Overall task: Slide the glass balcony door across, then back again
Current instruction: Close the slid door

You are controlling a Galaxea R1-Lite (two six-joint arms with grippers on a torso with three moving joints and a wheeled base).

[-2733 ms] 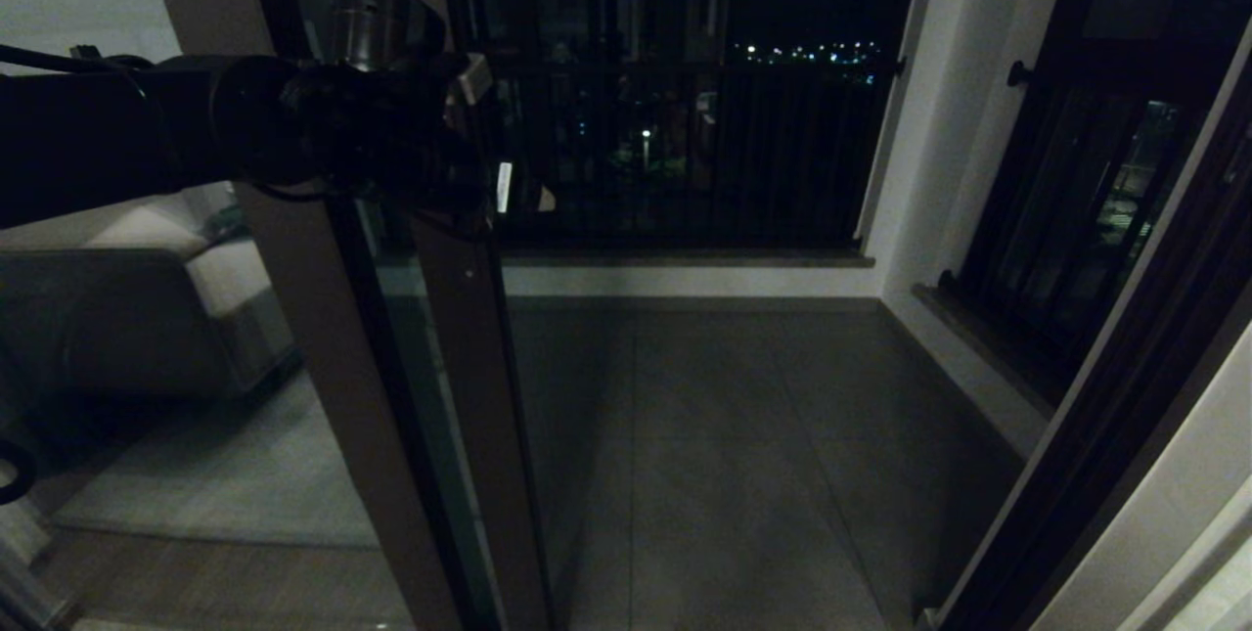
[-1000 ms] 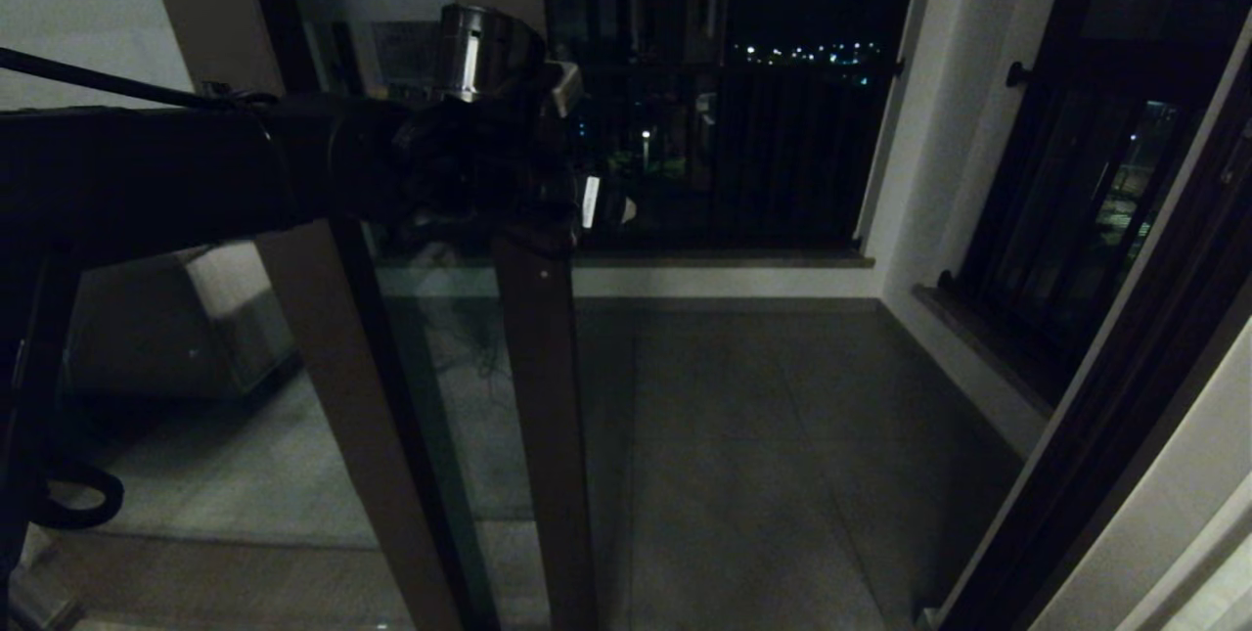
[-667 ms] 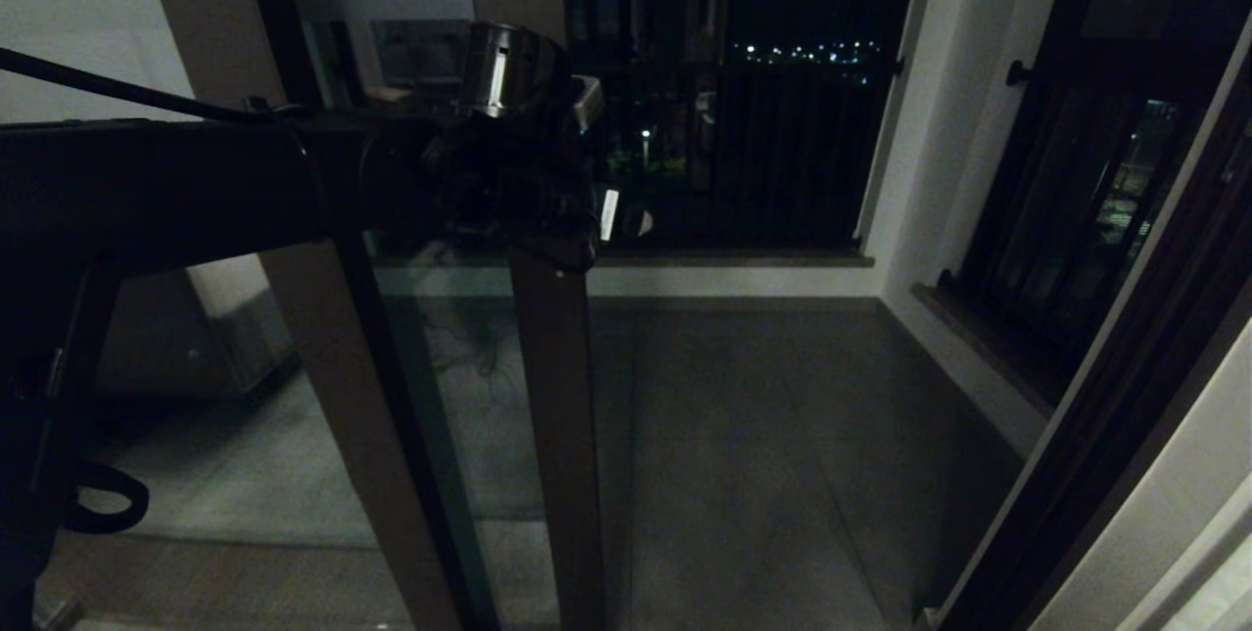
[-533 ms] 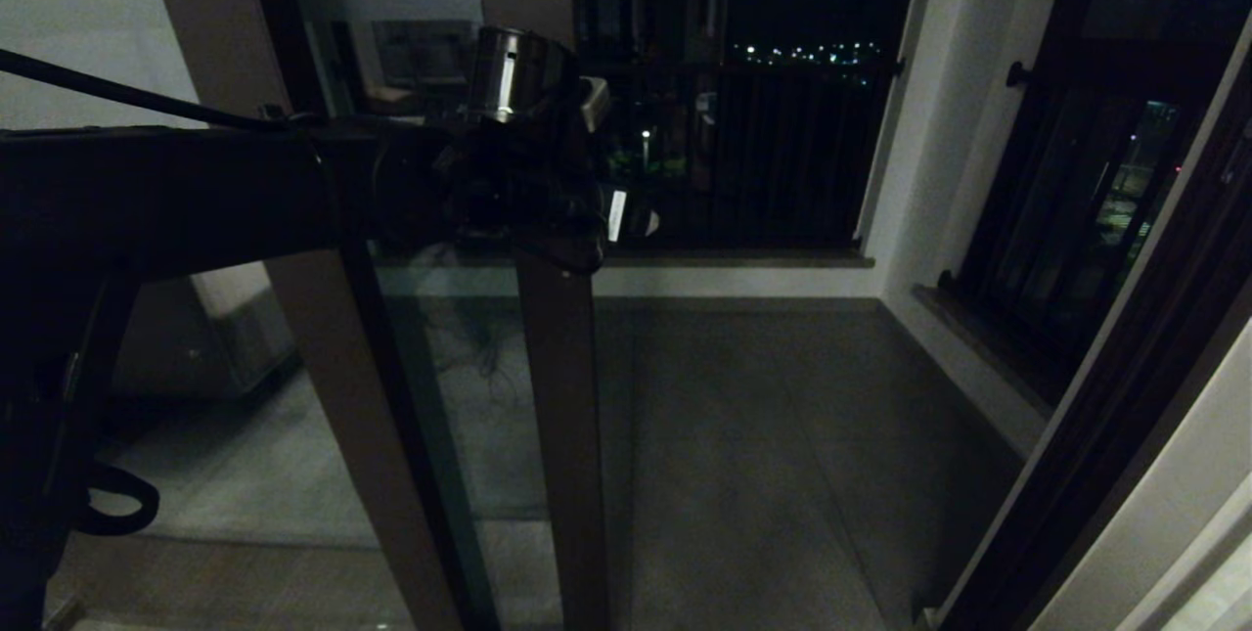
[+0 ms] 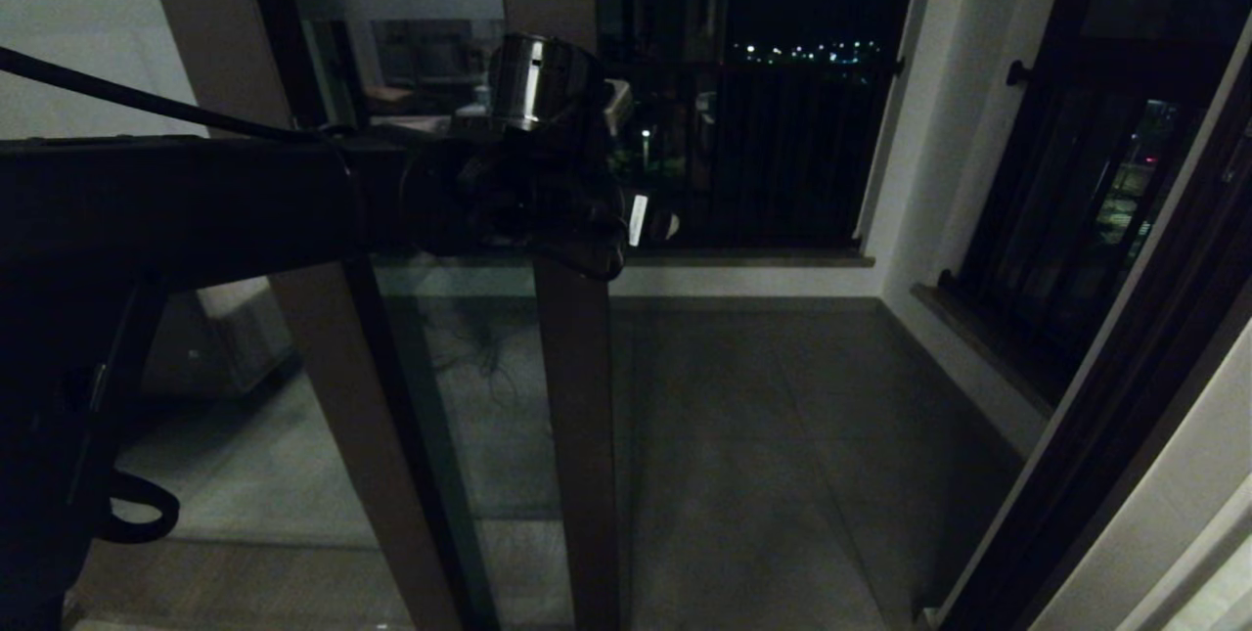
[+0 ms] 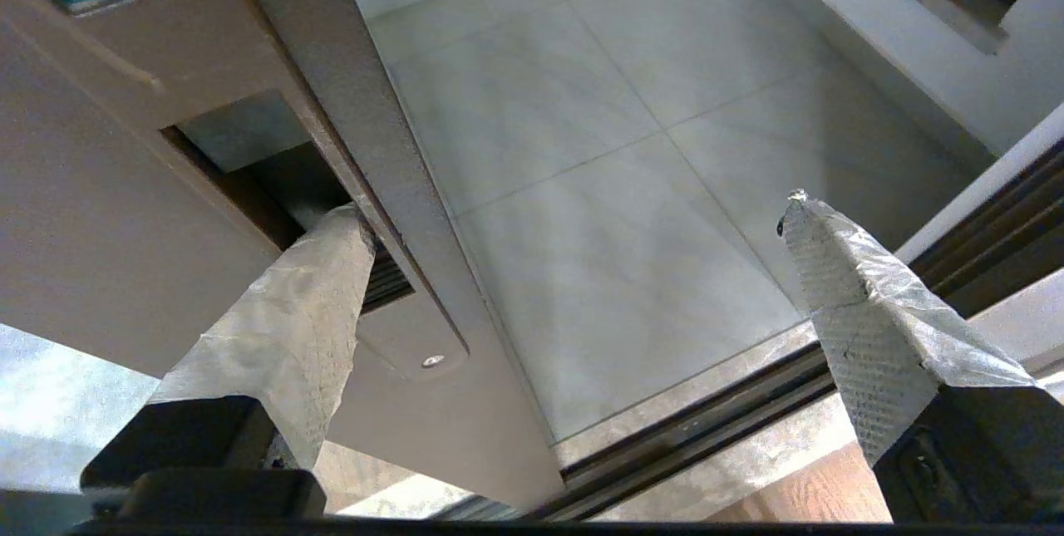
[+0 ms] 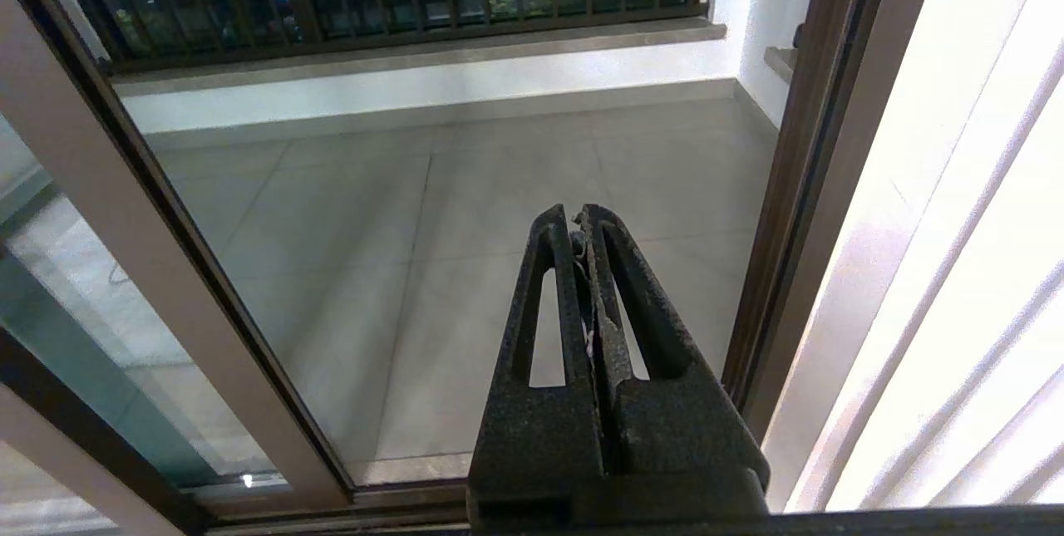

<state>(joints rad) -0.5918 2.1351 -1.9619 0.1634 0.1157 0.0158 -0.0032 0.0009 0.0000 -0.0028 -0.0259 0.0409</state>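
Left wrist view shows you the left gripper (image 6: 573,212) spread wide, one finger (image 6: 291,328) hooked in the glass balcony door (image 6: 349,104) handle recess; right gripper (image 7: 582,224) pressed together, idle.

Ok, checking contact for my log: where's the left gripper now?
Head view, centre-left: the left gripper is open at the glass balcony door, one finger in its handle recess.
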